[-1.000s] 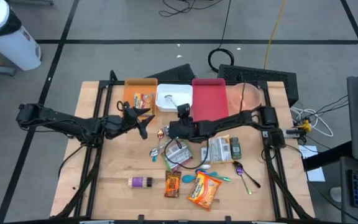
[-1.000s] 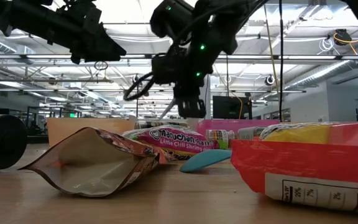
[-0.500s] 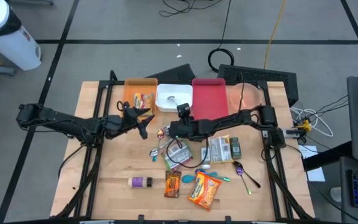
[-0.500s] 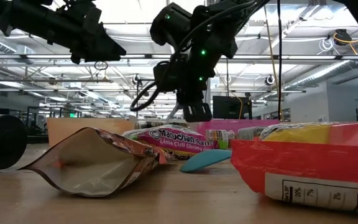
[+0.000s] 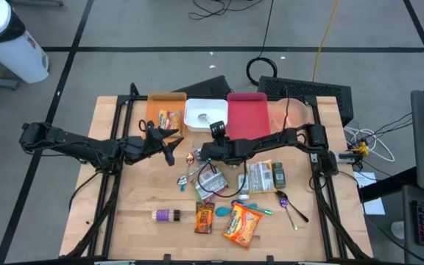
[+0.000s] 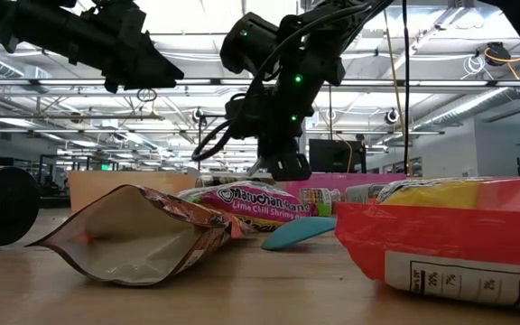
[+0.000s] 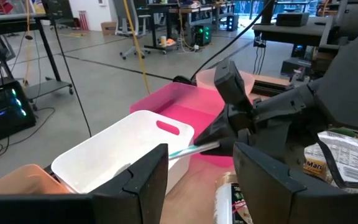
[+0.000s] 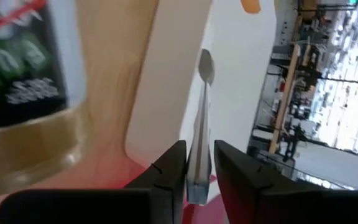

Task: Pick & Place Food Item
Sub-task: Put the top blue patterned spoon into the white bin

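Silver metal spoon with a pale teal handle sits between the fingers of the right gripper, its bowl pointing out over the white rectangular plastic bin. Compared with a second ago, that gripper has sunk slightly and swung its tip nearer the bin's near wall, as the low view shows. From above, it now hangs just in front of the bin, between it and the clutter on the wooden table. The fingers still flank the handle and the spoon has not dropped, so I read it as held. Whether the clamp is easing I cannot tell. This looks like the last approach before a drop into the bin, with the release not yet made. The carried thing is a utensil, not food. The food packets, such as the pink-labelled noodle packet and the orange crinkled snack bag, lie untouched on the table. The left gripper waits near the orange plastic bin, fingers apart and empty.
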Robot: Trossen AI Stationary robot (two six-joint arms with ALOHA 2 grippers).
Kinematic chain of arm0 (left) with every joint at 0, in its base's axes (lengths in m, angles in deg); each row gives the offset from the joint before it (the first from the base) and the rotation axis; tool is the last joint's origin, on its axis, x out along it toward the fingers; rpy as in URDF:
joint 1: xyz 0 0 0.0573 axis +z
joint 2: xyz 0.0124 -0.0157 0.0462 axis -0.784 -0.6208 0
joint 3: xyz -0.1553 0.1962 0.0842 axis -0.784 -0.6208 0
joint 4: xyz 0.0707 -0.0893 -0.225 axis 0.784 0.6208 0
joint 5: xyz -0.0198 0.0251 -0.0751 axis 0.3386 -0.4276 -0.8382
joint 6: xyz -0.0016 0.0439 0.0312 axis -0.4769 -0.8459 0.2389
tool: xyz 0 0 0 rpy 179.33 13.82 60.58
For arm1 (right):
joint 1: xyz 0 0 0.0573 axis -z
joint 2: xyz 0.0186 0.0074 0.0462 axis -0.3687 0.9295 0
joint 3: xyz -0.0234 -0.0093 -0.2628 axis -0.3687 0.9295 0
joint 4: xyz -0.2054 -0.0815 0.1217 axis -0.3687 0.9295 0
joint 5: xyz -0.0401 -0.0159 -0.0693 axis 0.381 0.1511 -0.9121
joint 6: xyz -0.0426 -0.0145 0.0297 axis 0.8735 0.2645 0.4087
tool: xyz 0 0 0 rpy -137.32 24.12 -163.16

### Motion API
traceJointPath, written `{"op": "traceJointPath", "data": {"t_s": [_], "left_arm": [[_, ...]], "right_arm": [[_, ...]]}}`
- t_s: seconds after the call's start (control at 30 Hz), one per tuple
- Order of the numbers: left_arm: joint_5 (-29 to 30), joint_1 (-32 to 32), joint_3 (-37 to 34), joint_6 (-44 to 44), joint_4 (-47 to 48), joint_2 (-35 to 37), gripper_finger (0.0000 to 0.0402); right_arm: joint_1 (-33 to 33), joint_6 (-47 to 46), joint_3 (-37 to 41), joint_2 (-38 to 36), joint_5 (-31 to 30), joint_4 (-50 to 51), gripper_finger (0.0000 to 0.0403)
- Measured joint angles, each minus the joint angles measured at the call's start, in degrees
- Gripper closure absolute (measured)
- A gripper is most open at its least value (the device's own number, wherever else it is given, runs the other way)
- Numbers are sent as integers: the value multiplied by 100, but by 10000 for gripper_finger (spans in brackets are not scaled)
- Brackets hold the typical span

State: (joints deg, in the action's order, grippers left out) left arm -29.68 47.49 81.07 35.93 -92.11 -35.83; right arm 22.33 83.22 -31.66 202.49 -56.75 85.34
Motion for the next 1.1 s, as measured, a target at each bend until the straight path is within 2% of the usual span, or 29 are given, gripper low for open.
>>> {"op": "traceJointPath", "data": {"t_s": [0.2, 0.67, 0.87, 1.1], "left_arm": [[-94, 0, 0, -3, 2, 0, 215], [-140, 0, 0, -3, 1, 0, 215], [-147, 0, 0, -3, 5, 0, 215], [-149, 0, 0, 34, 86, 0, 215]], "right_arm": [[-2, 25, 0, 0, 19, -14, 293], [-2, 161, 2, 0, 21, -19, 180], [-2, 264, 4, -47, 13, -6, 162], [-1, 308, 6, -161, 14, -51, 160]]}}
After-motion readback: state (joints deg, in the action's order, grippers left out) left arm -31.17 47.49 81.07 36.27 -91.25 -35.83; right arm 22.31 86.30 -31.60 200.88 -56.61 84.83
